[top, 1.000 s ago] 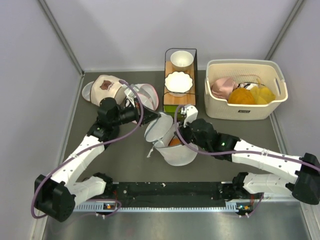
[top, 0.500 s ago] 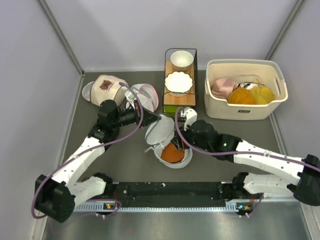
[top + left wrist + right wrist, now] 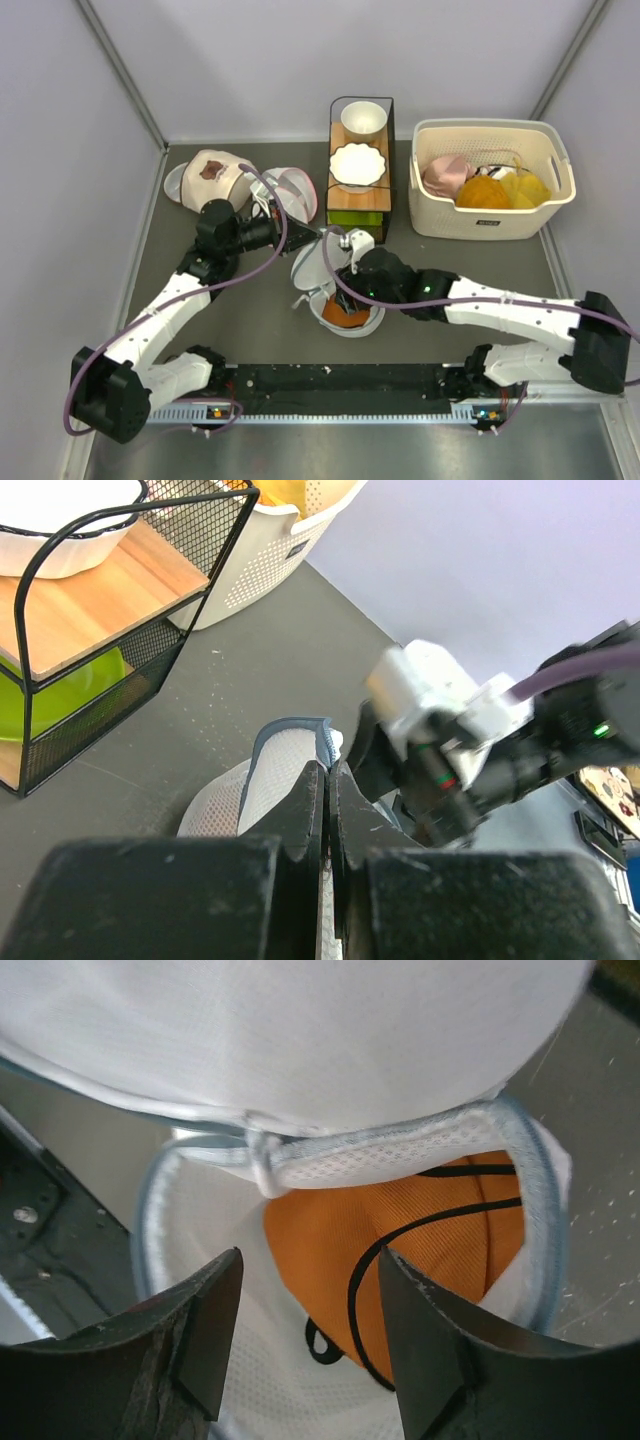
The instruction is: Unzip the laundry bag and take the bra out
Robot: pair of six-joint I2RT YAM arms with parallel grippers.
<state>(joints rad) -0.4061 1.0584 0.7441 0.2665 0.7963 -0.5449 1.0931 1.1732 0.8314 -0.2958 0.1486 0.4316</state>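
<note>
If you read this starting from the far left of the black wire rack with the wooden shelf and white bowls [image 3: 342, 198], first up is a rounded beige mesh bag [image 3: 208, 172] lying on the dark grey table [image 3: 250, 310], well left of the rack. Between that and the rack sit a couple of white mesh bags with pink trim [image 3: 292, 190], just beside the rack's left side. Near the rack's front-left corner the left gripper [image 3: 304, 233] has its jaws pressed together on the grey-trimmed edge of the zipped round lid [image 3: 285, 742], holding it tipped up. The lid belongs to the round drum-shaped laundry bag of white translucent mesh [image 3: 368, 322], which sits directly in front of the rack, unzipped and wide open. The small deep-orange bra with thin dark edging lines [image 3: 430, 1235] is down inside that bag, so it's not out yet. The right gripper [image 3: 308, 1345] hangs over the bag's mouth, in front of the rack, its two fingers spread apart with nothing between them, pointing down at the bra; can't tell if it's touching the fabric. Just right of the rack is a cream perforated plastic basket [image 3: 480, 222] with a pale pink garment [image 3: 447, 175], an orange one [image 3: 482, 192] and a bright yellow one [image 3: 525, 188] piled in it.
</note>
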